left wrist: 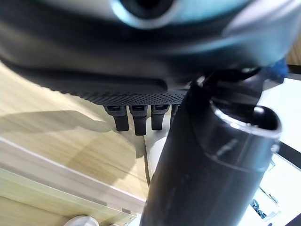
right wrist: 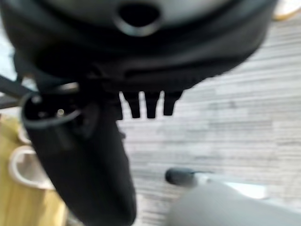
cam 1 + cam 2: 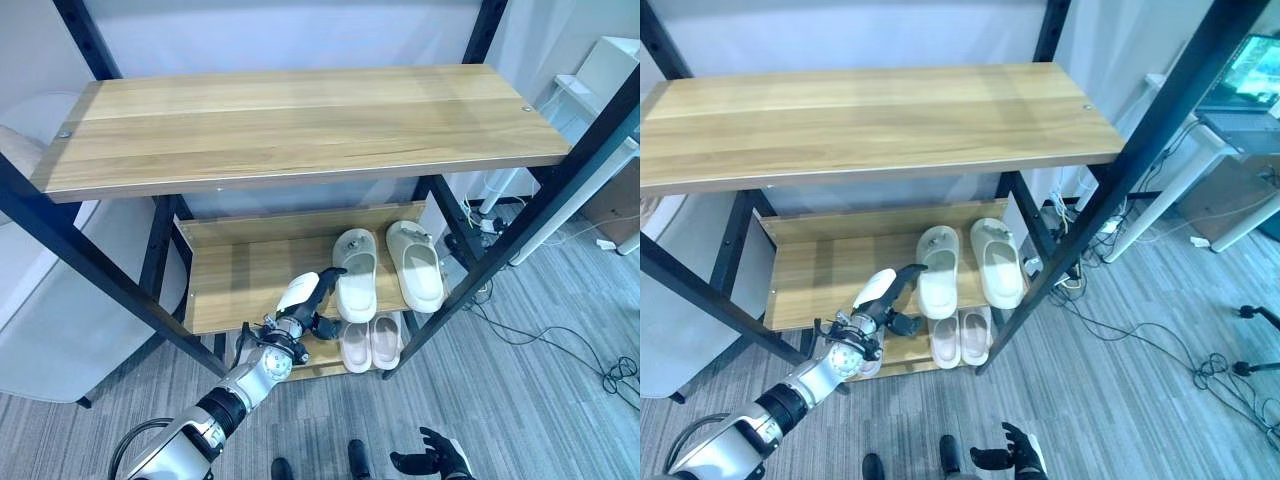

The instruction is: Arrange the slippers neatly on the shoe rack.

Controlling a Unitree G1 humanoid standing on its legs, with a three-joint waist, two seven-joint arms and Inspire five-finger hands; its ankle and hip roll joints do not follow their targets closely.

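Two cream slippers lie side by side on the rack's middle shelf (image 3: 240, 280), toes toward the back: the left one (image 3: 356, 272) and the right one (image 3: 415, 262). A pink pair (image 3: 370, 342) sits on the lower shelf (image 3: 325, 355) beneath them. My left hand (image 3: 305, 298) reaches in from the lower left at the middle shelf's front edge. Its fingers are straight and their tips meet the left cream slipper's near side. The left wrist view shows those fingers (image 1: 136, 123) extended over the wood. My right hand (image 3: 432, 462) hangs low over the floor, open and holding nothing.
The wide top shelf (image 3: 300, 120) overhangs the middle one, and black diagonal frame bars (image 3: 90, 270) cross in front at both sides. A white chair (image 3: 40, 330) stands at the left. Cables (image 3: 600, 372) trail over the grey floor at the right.
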